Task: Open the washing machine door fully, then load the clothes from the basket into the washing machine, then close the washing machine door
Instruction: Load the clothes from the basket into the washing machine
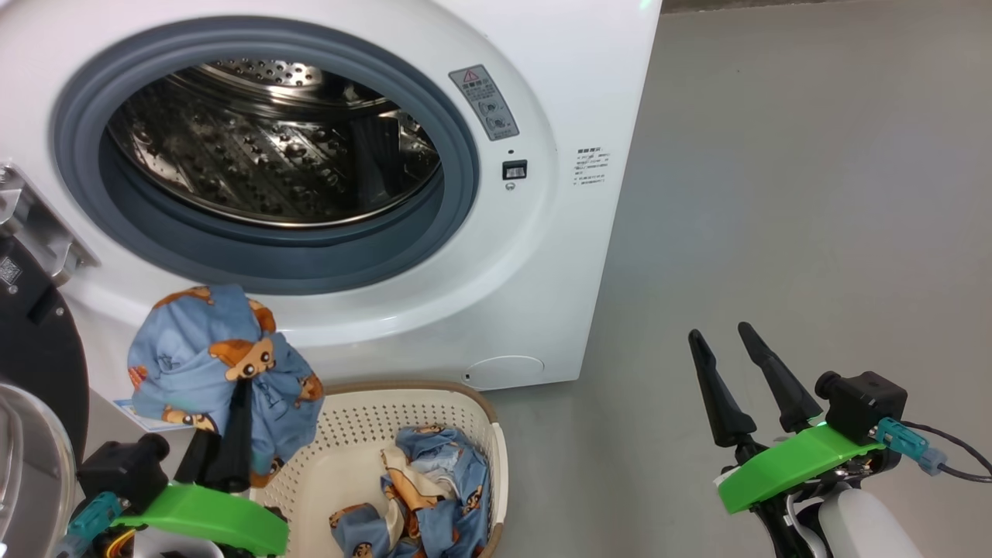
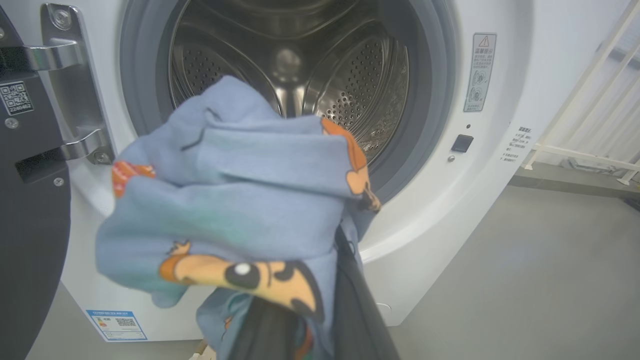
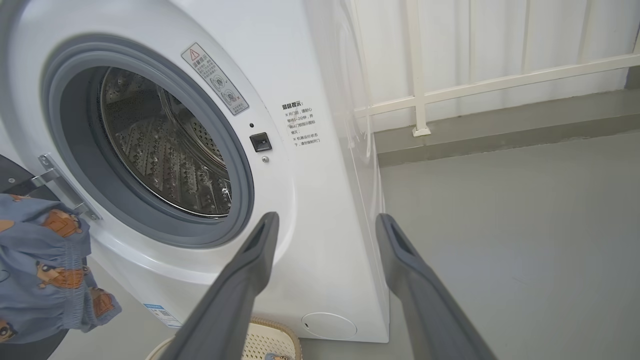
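The white washing machine (image 1: 558,256) stands open, its steel drum (image 1: 271,147) bare inside the grey rubber ring. The black door (image 1: 31,341) hangs swung out at the left on its metal hinge (image 2: 65,90). My left gripper (image 1: 232,387) is shut on a light-blue printed garment (image 1: 213,349), held up below the drum mouth and above the basket's left end. The same garment (image 2: 225,200) covers the fingertips in the left wrist view. More clothes (image 1: 422,496) lie in the cream basket (image 1: 372,418) on the floor. My right gripper (image 1: 725,333) hovers open over the floor at the right.
Grey floor (image 1: 775,194) stretches to the right of the machine. A white railing (image 3: 450,90) runs behind it along the wall. The door's glass bowl (image 1: 23,457) bulges at the lower left, close to my left arm.
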